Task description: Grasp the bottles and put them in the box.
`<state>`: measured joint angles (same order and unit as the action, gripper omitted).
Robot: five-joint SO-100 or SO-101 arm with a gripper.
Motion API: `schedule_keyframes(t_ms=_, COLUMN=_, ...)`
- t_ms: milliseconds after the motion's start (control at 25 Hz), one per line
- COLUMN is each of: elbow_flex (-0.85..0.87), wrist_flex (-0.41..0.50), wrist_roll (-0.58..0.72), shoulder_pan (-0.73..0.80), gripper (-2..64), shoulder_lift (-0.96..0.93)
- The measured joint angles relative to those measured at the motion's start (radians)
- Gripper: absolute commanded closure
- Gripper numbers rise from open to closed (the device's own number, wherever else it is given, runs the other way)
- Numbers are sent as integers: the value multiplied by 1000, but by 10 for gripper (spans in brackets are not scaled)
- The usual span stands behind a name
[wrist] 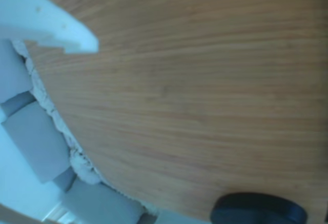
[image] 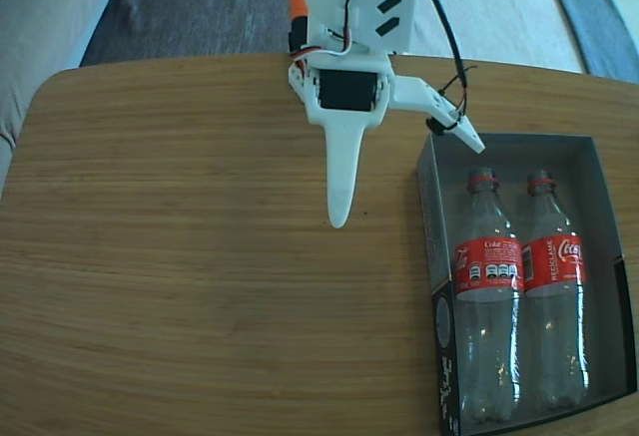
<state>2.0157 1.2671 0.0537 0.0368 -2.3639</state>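
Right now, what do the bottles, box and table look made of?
Bottles: clear plastic, glossy, see-through below the red labels. Box: looks like cardboard, thin folded walls, dark matte inside, black printed outer side. Table: wood grain, smooth low sheen; solid wood or laminate, cannot tell. Gripper: white plastic, matte, likely printed.

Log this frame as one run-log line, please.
stage: both placed | clear plastic Coca-Cola bottles: side by side in black cardboard box | white gripper: open, empty, above wooden table

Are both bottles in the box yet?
Yes. Both bottles lie side by side inside the box, necks toward the arm.
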Motion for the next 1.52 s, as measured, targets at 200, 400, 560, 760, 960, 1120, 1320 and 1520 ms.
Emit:
schedule_keyframes(t_ms=200, elbow_flex=166, wrist_flex=-86, wrist_roll=0, shoulder_pan=2, gripper=162, shoulder_lift=-107)
schedule_keyframes(t_ms=400, elbow_flex=264, wrist_flex=-120, wrist_roll=0, shoulder_pan=2, gripper=162, shoulder_lift=-166)
schedule_keyframes(t_ms=560, elbow_flex=316, wrist_flex=-121, wrist_roll=-74, shoulder_pan=0, gripper=162, shoulder_lift=-215)
schedule_keyframes(t_ms=760, elbow_flex=379, wrist_flex=-121, wrist_roll=-101, shoulder_pan=2, gripper=169, shoulder_lift=-330)
schedule_keyframes(t_ms=960, elbow_flex=494, wrist_flex=-121, wrist_roll=-101, shoulder_pan=2, gripper=169, shoulder_lift=-437)
schedule_keyframes(t_ms=1120, elbow_flex=551, wrist_flex=-118, wrist_roll=-101, shoulder_pan=2, gripper=170, shoulder_lift=-503)
schedule_keyframes(t_ms=1320, elbow_flex=614, wrist_flex=-118, wrist_roll=-101, shoulder_pan=2, gripper=260, shoulder_lift=-525)
schedule_keyframes(t_ms=1520, elbow_flex=627, wrist_flex=-118, wrist_roll=-101, shoulder_pan=2, gripper=554, shoulder_lift=-525)
